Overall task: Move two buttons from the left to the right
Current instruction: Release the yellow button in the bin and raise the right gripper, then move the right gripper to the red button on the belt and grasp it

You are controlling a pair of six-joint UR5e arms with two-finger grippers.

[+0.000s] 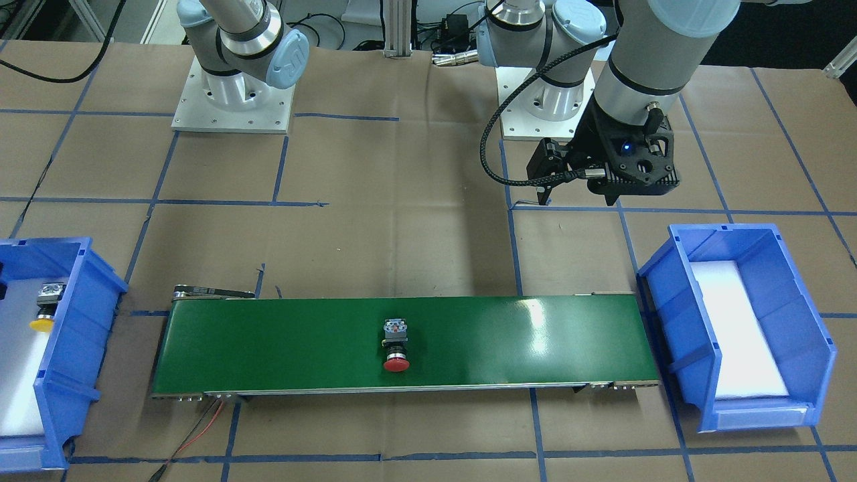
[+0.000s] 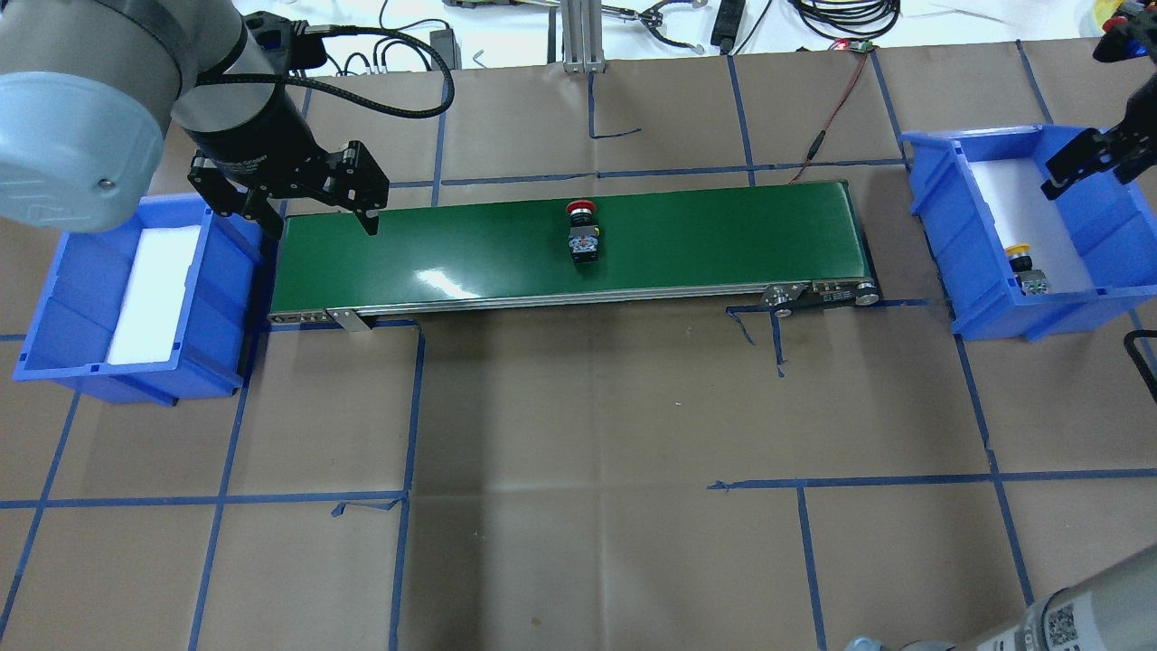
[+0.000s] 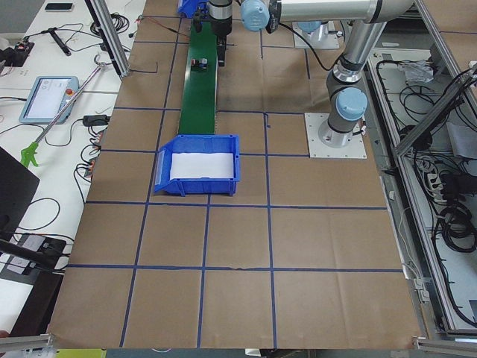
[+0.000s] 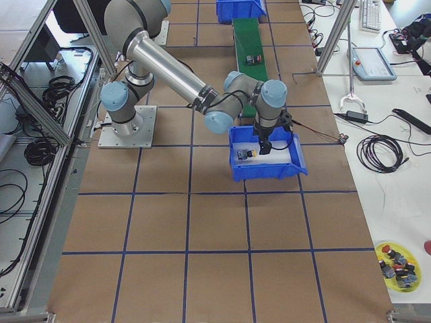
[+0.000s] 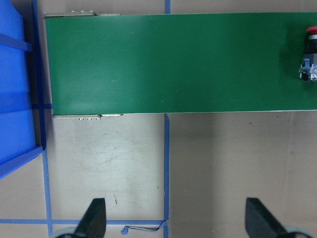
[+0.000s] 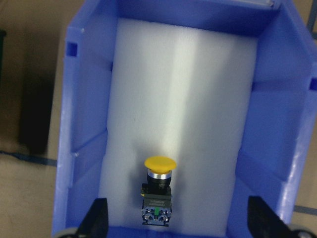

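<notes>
Buttons lie well apart. The red button (image 1: 396,345) rests on its side about midway along the green conveyor belt (image 1: 535,335), nearer the belt's edge away from the robot, with its cap pointing to that edge. The yellow button (image 6: 158,191) lies on its side on the white foam in the right bin (image 6: 84,124), near the bin's end on the robot's side.

The wrist views settle the pincers. The left pincer (image 5: 176,220) is spread wide above the brown paper, by the belt's left end on the robot's side. The right pincer (image 6: 178,223) is also spread wide, hanging over the yellow button and pinching nothing. The overhead view cuts the right pincer at its right edge, and the left wrist view cuts the red button at its right edge.

The left bin (image 2: 81,298) stands just beside the belt's left end and shows only its white foam. Red and black wires (image 1: 207,418) trail off the belt's right end. Blue tape lines grid the surface (image 2: 587,452).

The right side and overhead views show a yellow plate (image 4: 397,259) at the surface's corner; the small parts on it are too tiny to tell. In the left side view the red button is a mere speck.
</notes>
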